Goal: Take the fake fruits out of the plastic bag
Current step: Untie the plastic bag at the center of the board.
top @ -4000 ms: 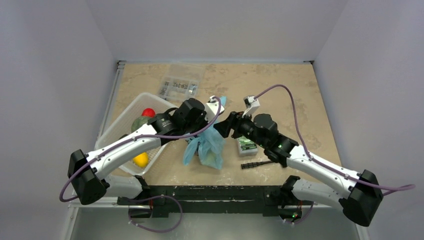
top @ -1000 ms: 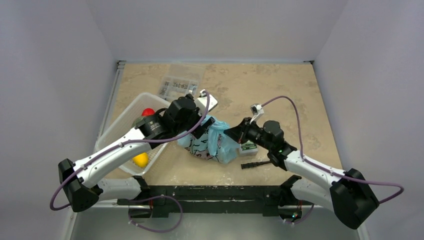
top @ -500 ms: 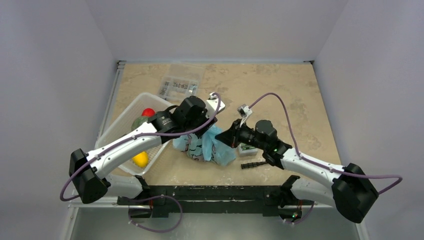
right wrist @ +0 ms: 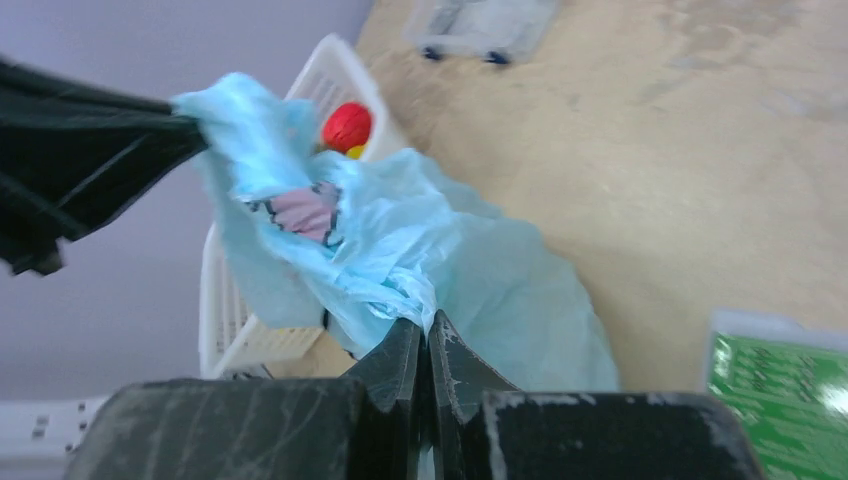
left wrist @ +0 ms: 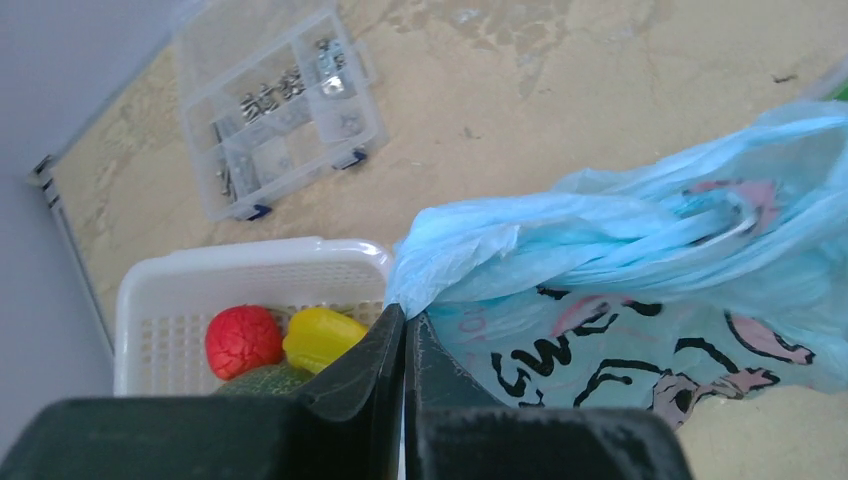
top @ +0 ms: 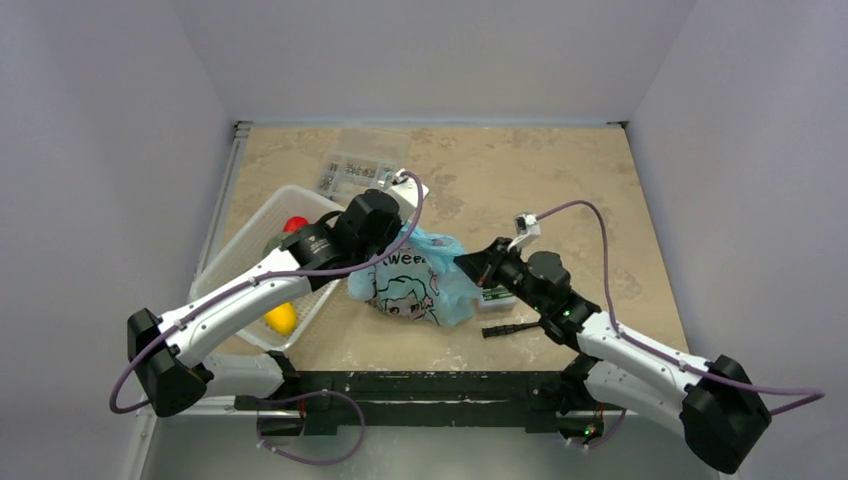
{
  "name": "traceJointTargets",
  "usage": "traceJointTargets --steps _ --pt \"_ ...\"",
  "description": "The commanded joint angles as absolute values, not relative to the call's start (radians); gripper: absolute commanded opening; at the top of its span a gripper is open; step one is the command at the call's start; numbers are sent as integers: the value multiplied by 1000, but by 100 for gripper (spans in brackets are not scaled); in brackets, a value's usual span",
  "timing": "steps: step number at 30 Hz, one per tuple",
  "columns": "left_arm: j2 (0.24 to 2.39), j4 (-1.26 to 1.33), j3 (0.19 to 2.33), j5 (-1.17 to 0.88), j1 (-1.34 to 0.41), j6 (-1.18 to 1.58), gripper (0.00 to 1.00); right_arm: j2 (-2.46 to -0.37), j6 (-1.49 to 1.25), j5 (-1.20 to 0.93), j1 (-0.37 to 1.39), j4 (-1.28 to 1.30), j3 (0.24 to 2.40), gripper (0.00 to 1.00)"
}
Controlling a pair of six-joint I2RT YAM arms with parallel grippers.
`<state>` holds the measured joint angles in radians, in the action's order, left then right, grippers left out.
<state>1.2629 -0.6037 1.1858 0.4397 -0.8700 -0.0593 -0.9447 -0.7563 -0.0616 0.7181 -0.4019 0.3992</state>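
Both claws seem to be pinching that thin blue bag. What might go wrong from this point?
The left gripper and right gripper each pinch a small fold of the plastic bag, which is stretched between them. Pulling further might tear the thin film or let a fold slip free. The bag sits close to the basket and a green board, so anything tipped out could roll against those.

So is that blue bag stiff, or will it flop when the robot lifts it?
Probably floppy: the plastic bag is crumpled and bunches into thin folds where each arm's jaws pinch it. Its bulging middle would likely sag between the two pinches. The thin, crinkly film might slip or tear if tugged hard.
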Motion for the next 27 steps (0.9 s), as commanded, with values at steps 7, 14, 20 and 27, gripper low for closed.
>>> traceJointTargets --steps 7,14,20,27 --pt "1102 -474 1121 446 -827 -48 0 -945 -858 -31 663 -497 326 6" --pt "1129 -495 1139 354 -828 -51 0 -946 -574 163 854 -161 556 46" --pt "1144 -516 1158 320 -828 -43 0 -1026 -501 532 1077 73 772 88" --pt "1101 -488 1123 321 -831 -38 0 -1329 -468 806 1149 302 1069 99"
